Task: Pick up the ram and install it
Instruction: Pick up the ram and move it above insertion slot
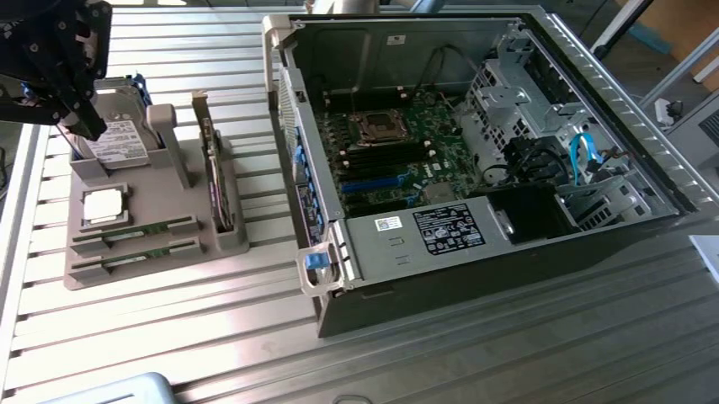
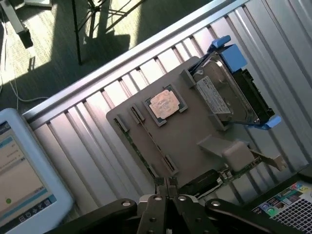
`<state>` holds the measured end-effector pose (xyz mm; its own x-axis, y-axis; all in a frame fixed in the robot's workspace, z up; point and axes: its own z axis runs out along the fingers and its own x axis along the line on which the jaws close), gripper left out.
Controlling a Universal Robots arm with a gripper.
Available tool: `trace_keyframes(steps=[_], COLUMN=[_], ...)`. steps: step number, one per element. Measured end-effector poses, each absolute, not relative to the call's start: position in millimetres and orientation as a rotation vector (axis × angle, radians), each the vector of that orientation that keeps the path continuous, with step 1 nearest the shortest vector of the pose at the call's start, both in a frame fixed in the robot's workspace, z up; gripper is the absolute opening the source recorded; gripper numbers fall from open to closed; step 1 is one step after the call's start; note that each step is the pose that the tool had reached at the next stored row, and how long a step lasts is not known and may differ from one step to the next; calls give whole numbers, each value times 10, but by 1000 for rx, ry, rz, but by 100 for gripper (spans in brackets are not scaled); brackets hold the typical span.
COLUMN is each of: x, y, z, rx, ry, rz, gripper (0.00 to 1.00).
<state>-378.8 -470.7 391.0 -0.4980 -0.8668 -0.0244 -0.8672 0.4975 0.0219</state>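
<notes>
Ribbed metal tabletop (image 1: 168, 337) carries a grey holder (image 1: 157, 269) on the exterior view's left and an open computer case (image 1: 629, 109) on its right. Two green memory sticks stand on edge in slots at the holder's near end. The ram (image 1: 135, 229) (image 2: 151, 142) is the one closer to the square silver processor (image 1: 103, 204) (image 2: 165, 105), and a second stick (image 1: 137, 252) lies just beside it at the holder's edge.

Beyond the processor, a hard drive (image 1: 113, 147) (image 2: 222, 95) in a blue bracket leans upright. A taller green card (image 1: 211, 164) (image 2: 239, 168) with a metal bracket stands on edge along the holder's side nearest the case.

The black gripper (image 1: 87, 124) (image 2: 165, 184) hangs over the hard-drive end of the holder with its fingers pressed together on nothing, apart from the ram. The processor sits between the ram and the drive.

Inside the case, the motherboard (image 1: 382, 160) lies open from above. It has dark memory slots next to the processor socket (image 1: 375, 126). A labelled power supply (image 1: 450, 227) and a blue cable (image 1: 581, 156) are nearby. A tablet screen (image 2: 19, 180) rests at the table's edge.
</notes>
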Motion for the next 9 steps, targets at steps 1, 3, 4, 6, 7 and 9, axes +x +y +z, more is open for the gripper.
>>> trace_keyframes(steps=[1,3,4,6,7,9], x=[-3788,-3789,-3789,-3788,-3788,-3789], y=[-4707,-4706,-4706,-4707,-4707,-4707], z=[3910,3910,3910,3910,3910,3910], rx=[-1592,-1636,-1658,-1705,-1728,-1772], ry=[2697,2670,2657,2628,2613,2584], rz=[49,49,50,50,50,50], gripper=[11,11,11,11,11,11])
